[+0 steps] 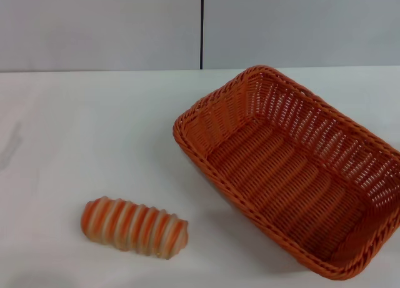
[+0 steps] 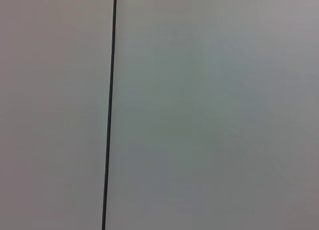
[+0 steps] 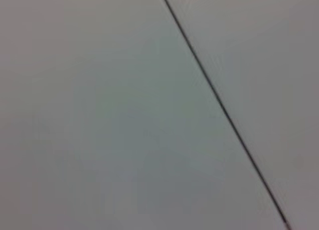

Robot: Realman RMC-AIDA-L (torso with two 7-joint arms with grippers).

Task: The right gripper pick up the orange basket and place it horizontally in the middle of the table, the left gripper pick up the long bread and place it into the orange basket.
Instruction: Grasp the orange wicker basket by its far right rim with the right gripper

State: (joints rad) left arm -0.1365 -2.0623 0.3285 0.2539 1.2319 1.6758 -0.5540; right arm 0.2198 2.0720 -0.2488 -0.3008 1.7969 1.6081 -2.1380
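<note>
The orange basket [image 1: 294, 169] lies on the white table [image 1: 94, 132] at the right, set at a slant with one corner toward the far middle and its near end at the right front edge. It holds nothing. The long bread [image 1: 134, 227], ridged with orange and cream stripes, rests on the table at the front left, well apart from the basket. Neither the left gripper nor the right gripper shows in any view. Both wrist views show only a plain grey wall with a thin dark seam [image 2: 109, 110] [image 3: 224, 110].
A grey wall with a vertical dark seam [image 1: 201, 29] stands behind the table's far edge. Bare tabletop stretches across the left and the far middle.
</note>
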